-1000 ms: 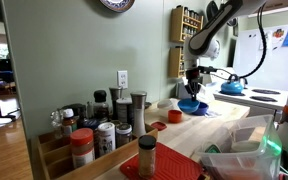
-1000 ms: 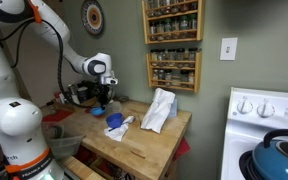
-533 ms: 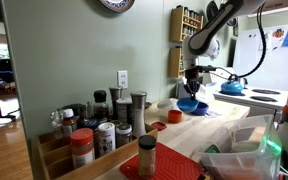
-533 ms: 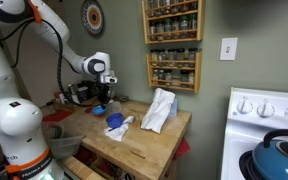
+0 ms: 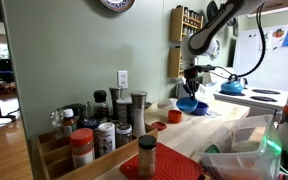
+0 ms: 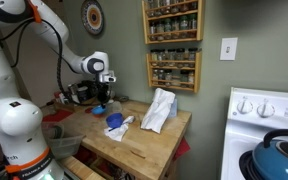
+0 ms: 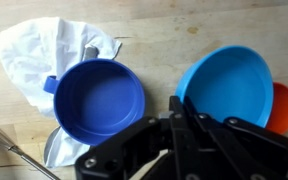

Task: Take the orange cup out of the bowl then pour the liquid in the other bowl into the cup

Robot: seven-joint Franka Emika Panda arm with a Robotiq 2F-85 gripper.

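Two blue bowls, the dark one on the wood counter (image 7: 184, 25), the light one held above it. To the left in the wrist view, the dark blue bowl (image 7: 99, 100), lying partly over a white cloth (image 7: 34, 55). To the right, the light blue bowl (image 7: 229, 85). Just beside it, at the far right edge, the orange cup (image 7: 287, 108), out of both bowls and partly hidden behind the light blue rim. Between the two bowls, the gripper (image 7: 175, 108), jaws pressed together, right at the light blue bowl's rim. Pinching that rim. In an exterior view, same gripper (image 5: 193, 90) low over the counter.
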